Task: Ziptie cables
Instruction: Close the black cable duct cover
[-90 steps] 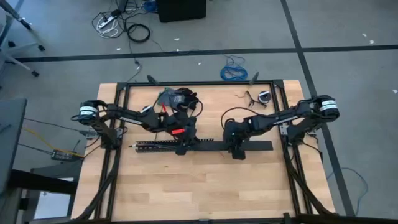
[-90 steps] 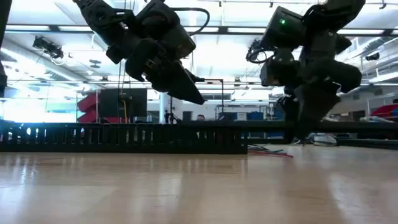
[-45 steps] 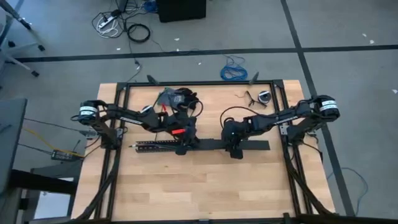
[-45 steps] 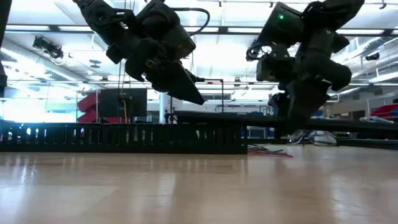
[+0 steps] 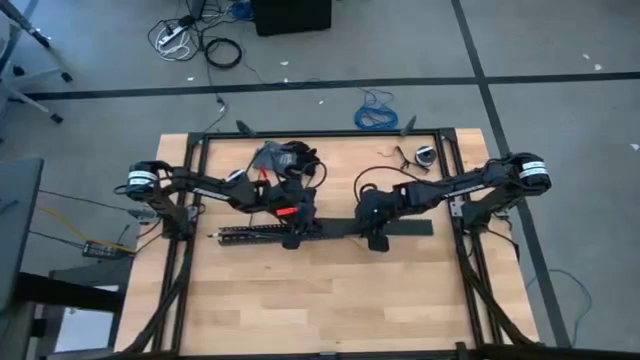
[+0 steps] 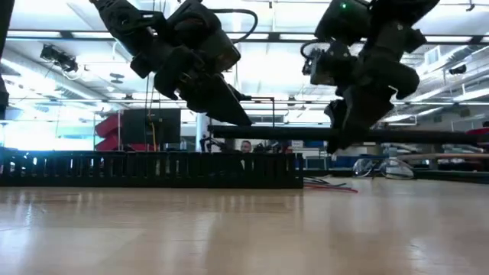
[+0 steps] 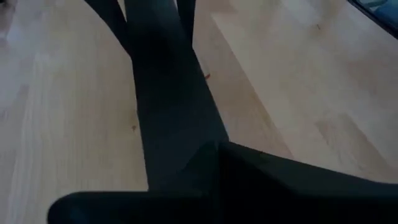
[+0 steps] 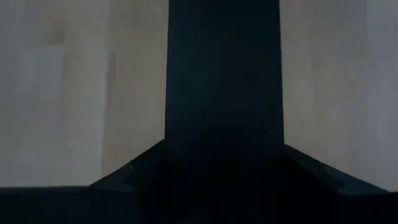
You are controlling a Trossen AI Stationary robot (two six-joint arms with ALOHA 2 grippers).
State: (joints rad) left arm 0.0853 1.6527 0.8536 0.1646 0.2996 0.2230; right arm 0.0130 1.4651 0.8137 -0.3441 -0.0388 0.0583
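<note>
Smooth pale wood table [image 5: 330, 290]; matt black strip [image 5: 405, 229]

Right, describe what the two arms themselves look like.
Both arms are dark, nearly black, and jointed. The left arm and right arm each carry a white band with black markings near the base. A red patch shows on the left wrist, a green light glows on the right, and black cords loop off both.
</note>
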